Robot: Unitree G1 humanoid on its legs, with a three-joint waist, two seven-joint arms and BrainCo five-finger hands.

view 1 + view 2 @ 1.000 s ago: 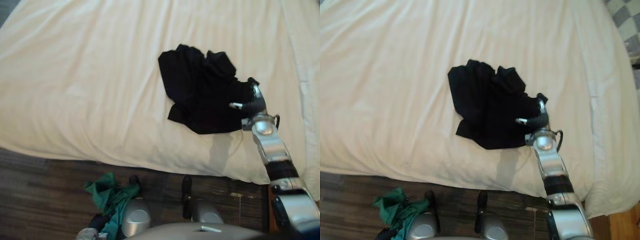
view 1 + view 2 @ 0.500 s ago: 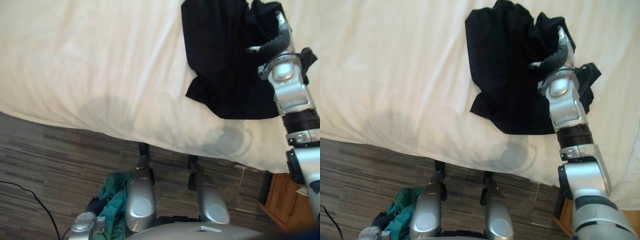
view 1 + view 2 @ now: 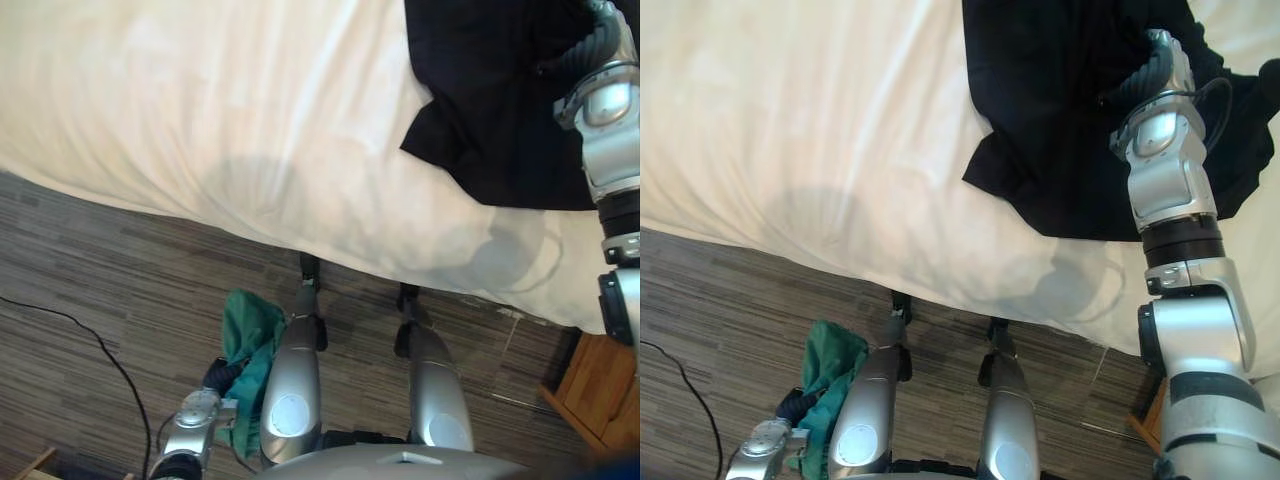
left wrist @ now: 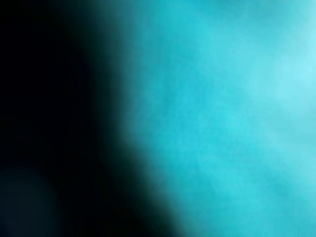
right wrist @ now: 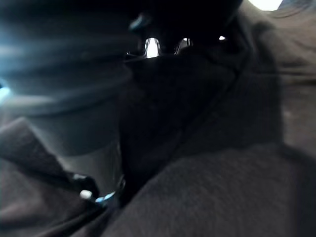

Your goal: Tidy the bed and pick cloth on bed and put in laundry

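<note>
A crumpled black cloth (image 3: 1060, 120) lies on the cream bed sheet (image 3: 200, 90) near its edge. The right hand (image 3: 1145, 65) is sunk into it, its grip impossible to tell. Low down, the left hand (image 3: 798, 405) holds a bunched green cloth (image 3: 250, 345). Below is a dark plank floor (image 3: 100, 280).

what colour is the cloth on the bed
The cloth is black, best seen in the right eye view.

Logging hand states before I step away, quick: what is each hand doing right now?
Left hand: holding the green cloth.
Right hand: cannot be told, sunk in the black cloth on the bed.
</note>
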